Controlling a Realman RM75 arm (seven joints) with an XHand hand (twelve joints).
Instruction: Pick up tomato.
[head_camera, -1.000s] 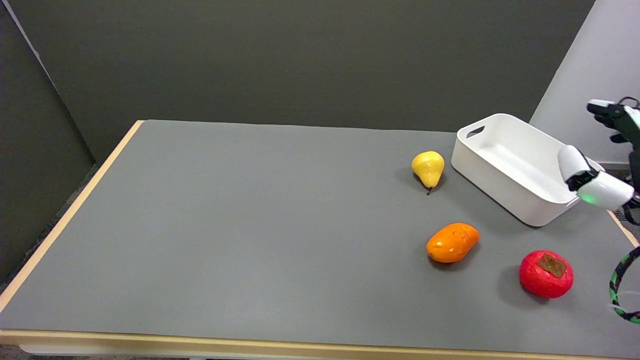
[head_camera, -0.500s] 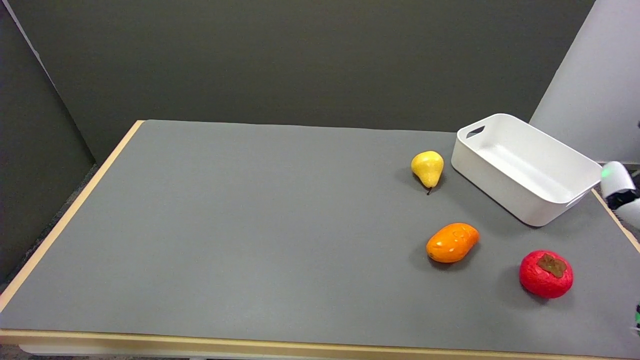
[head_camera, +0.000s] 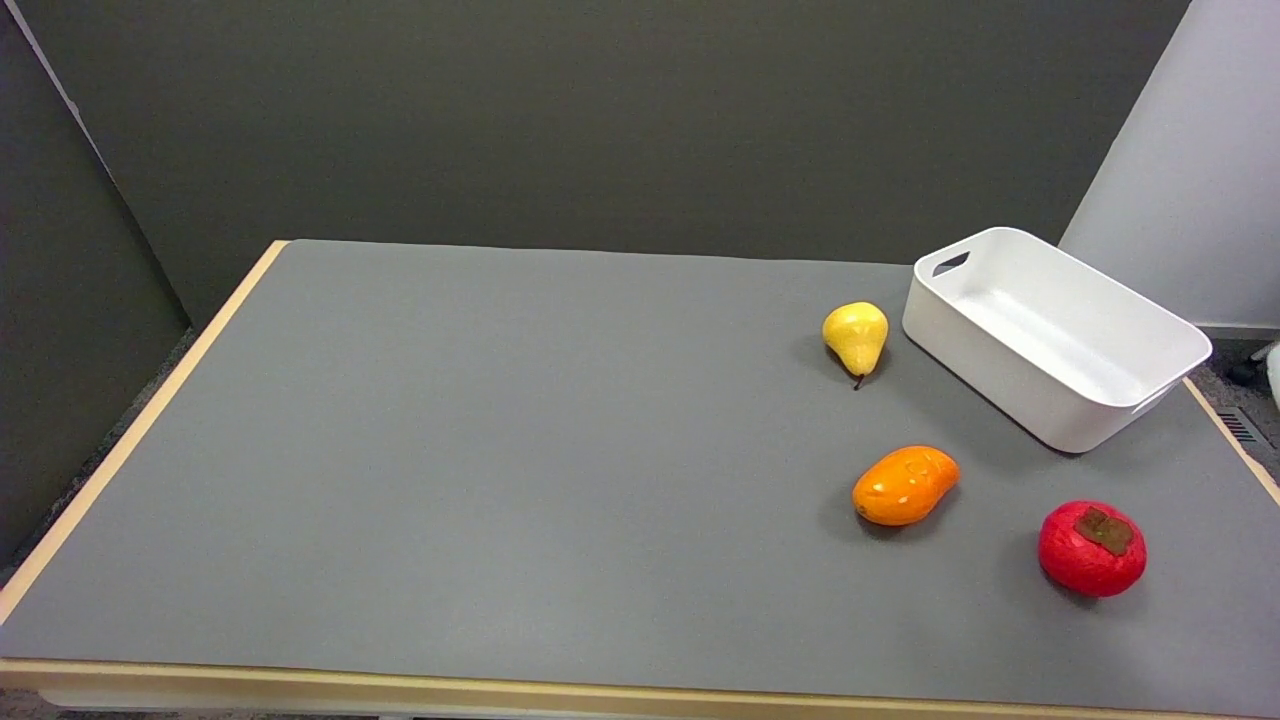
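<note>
The grey table (head_camera: 500, 450) runs bare across its left and middle, and everything that matters sits toward the right end. First from the left comes a yellow pear (head_camera: 856, 337), lying with its stem toward the near side, just beside the left corner of a white bin (head_camera: 1010, 385) that stands open at an angle near the far right corner. Nearer the camera lies an orange mango (head_camera: 905, 485), its long axis slanting up to the right. Furthest right and nearest the front edge sits the tomato (head_camera: 1091, 549), red and squat with no real long axis, its brown calyx turned upward and a little to the right; it is well apart from the mango and clear of the bin. The right hand is out of the picture, so whether its fingers are spread or curled cannot be seen. Going by the rig, that arm enters from the lower right, which would put the tomato as the closest thing to it, likely reachable from the right or from above without crossing the other fruit. A small pale sliver at the right border is cut off and too little to identify
</note>
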